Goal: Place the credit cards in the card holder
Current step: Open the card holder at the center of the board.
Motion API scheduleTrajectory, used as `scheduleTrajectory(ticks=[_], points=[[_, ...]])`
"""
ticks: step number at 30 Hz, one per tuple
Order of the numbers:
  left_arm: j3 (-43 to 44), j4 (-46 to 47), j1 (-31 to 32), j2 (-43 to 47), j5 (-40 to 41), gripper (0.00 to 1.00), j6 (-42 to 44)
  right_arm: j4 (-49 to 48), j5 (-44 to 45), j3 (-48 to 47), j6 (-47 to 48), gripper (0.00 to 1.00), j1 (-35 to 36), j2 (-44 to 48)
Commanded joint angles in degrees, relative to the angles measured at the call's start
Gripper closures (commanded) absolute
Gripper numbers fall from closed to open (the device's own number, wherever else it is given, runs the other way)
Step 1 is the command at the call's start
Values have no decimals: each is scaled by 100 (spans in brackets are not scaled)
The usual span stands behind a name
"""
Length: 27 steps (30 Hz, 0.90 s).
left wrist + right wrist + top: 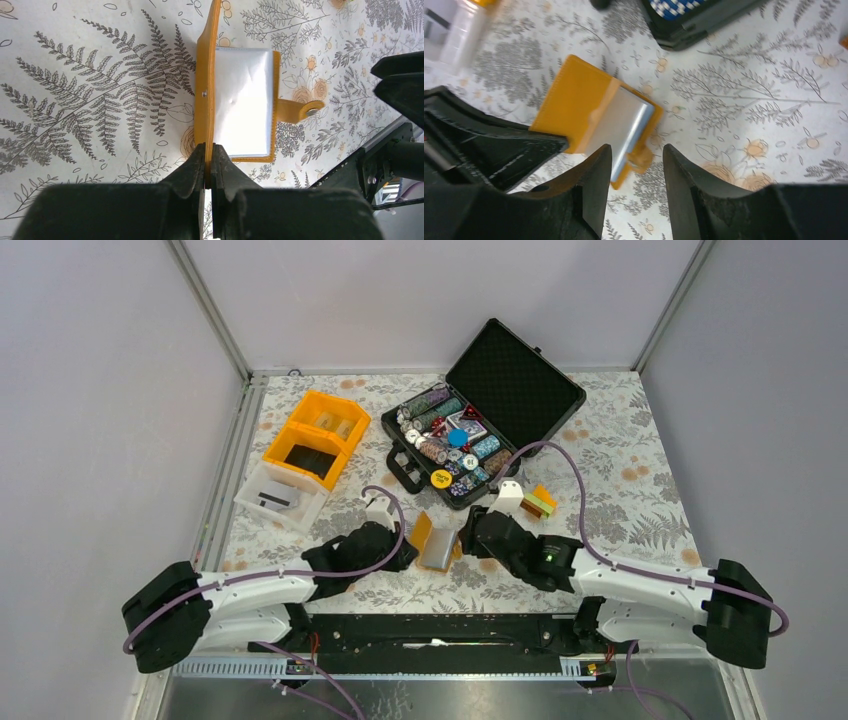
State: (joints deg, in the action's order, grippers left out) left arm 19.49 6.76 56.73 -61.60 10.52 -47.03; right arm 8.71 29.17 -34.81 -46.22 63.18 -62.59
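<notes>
The orange card holder (436, 540) lies open between my grippers, one flap raised on edge. In the left wrist view its raised flap (206, 90) stands next to the pale blue-grey inner face (245, 100), with the snap tab (300, 110) at the right. My left gripper (210, 152) is shut on the raised flap's near end; it also shows in the top view (405, 545). My right gripper (636, 155) is open and empty just above the holder's (574, 105) tab end; it also shows in the top view (472, 530). I cannot tell whether the pale face (624, 122) is a credit card or a pocket. I see a loose credit card in the clear box.
A black case (480, 425) of poker chips stands open at the back. An orange compartment bin (315, 435) and a clear box (280, 498) are at the back left. A small orange and green stack (540, 502) lies right of my right gripper.
</notes>
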Motion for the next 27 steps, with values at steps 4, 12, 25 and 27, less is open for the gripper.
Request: scheduleTrajectory(ticks=[4, 12, 25, 27], points=[[83, -159, 25, 289, 320, 100, -176, -993, -853, -298, 612, 50, 50, 4], [108, -219, 36, 297, 343, 100, -167, -1716, -1529, -303, 136, 64, 34, -1045], [16, -253, 31, 438, 377, 100, -219, -2060, -2318, 317, -327, 64, -697, -1630], [5, -255, 31, 447, 366, 100, -224, -2079, -2346, 320, -397, 65, -717, -1719]])
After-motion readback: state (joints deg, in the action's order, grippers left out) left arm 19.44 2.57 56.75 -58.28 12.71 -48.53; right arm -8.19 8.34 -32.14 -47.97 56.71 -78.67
